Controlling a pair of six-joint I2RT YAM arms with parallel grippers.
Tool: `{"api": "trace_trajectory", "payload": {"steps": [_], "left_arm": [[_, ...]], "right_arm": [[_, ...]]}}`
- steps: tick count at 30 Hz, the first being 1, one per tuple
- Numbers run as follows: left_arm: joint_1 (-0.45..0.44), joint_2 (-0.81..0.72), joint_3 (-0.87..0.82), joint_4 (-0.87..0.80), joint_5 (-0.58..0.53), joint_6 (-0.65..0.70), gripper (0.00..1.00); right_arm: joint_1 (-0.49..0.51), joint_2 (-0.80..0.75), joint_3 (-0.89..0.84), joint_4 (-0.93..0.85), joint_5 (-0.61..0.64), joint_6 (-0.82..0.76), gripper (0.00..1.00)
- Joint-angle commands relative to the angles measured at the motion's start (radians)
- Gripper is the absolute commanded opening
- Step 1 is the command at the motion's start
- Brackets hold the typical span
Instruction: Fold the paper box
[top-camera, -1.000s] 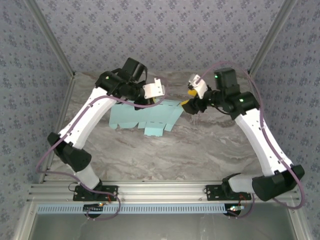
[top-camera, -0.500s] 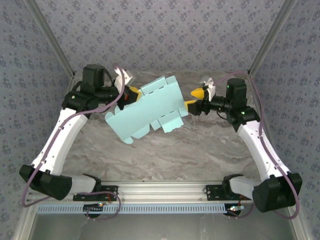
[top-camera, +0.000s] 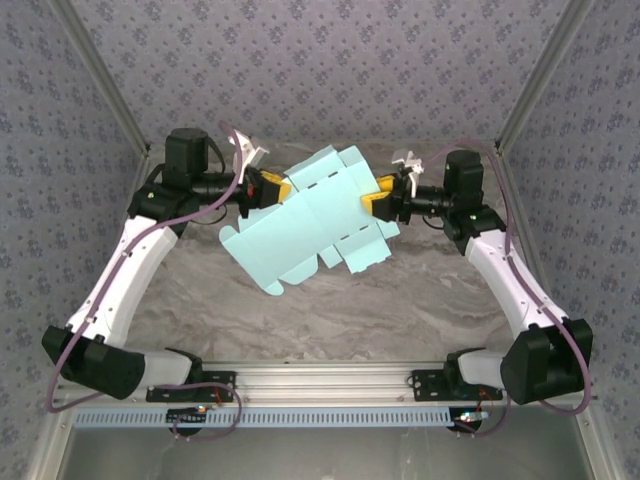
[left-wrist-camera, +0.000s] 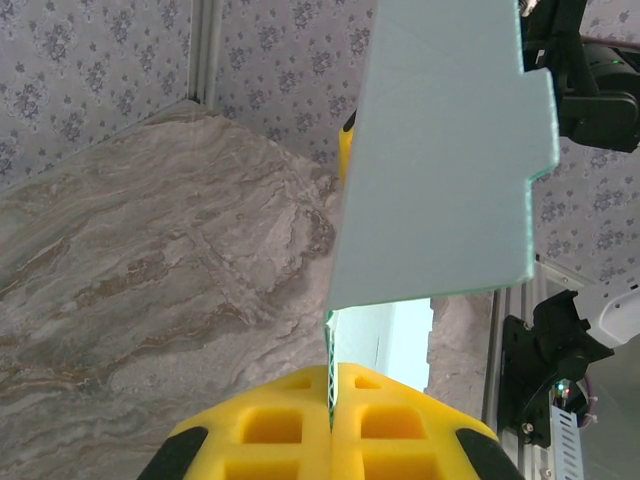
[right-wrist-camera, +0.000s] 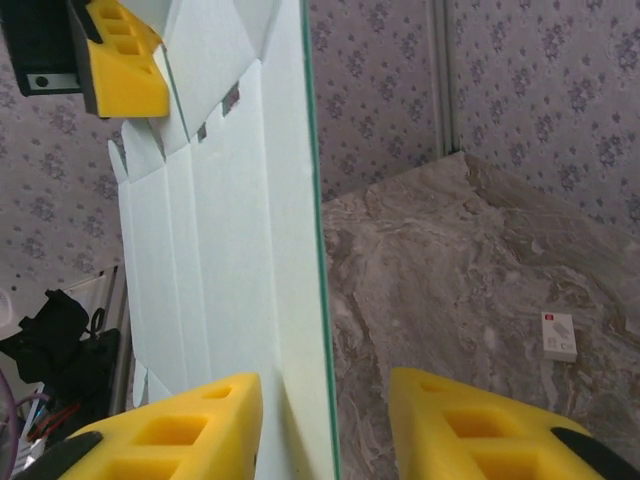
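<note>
The paper box (top-camera: 315, 220) hangs tilted above the tabletop (top-camera: 400, 300), mid-frame. The left gripper (top-camera: 272, 187) has its jaws clamped on the left edge; the right gripper (top-camera: 378, 195) has its jaws apart around the right edge.

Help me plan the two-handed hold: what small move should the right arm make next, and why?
Probably close the right gripper: its fingers stand apart with the edge of the paper box between them, while the left gripper is shut on the far side, holding the sheet above the table.

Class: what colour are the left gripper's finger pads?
Bright yellow, clearest in the left wrist view, where the left gripper pinches the paper box.
</note>
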Motion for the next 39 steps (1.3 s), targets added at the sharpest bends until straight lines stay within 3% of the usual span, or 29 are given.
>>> {"api": "trace_trajectory", "payload": {"steps": [1, 14, 22, 25, 28, 33, 39], "left_arm": [[0.004, 0.003, 0.001, 0.032, 0.047, -0.011, 0.00], [0.005, 0.006, 0.001, 0.023, 0.039, 0.000, 0.00], [0.005, 0.005, -0.026, 0.049, 0.011, -0.026, 0.01], [0.006, -0.005, -0.053, 0.066, -0.015, -0.027, 0.23], [0.005, -0.023, -0.080, 0.082, -0.075, -0.027, 0.36], [0.004, -0.070, -0.136, 0.087, -0.183, -0.018, 0.50], [0.000, -0.133, -0.176, 0.057, -0.217, 0.054, 0.70]], "right_arm": [[-0.010, 0.001, 0.004, 0.060, -0.077, 0.036, 0.37], [-0.025, 0.003, 0.015, 0.053, -0.127, 0.040, 0.11], [-0.025, -0.008, 0.018, -0.029, -0.112, -0.021, 0.00], [-0.023, -0.011, 0.031, -0.111, -0.098, -0.064, 0.00], [-0.019, -0.019, 0.036, -0.183, -0.077, -0.096, 0.00], [-0.009, -0.047, 0.036, -0.293, -0.032, -0.130, 0.00], [0.019, -0.058, 0.066, -0.428, 0.008, -0.195, 0.00]]}}
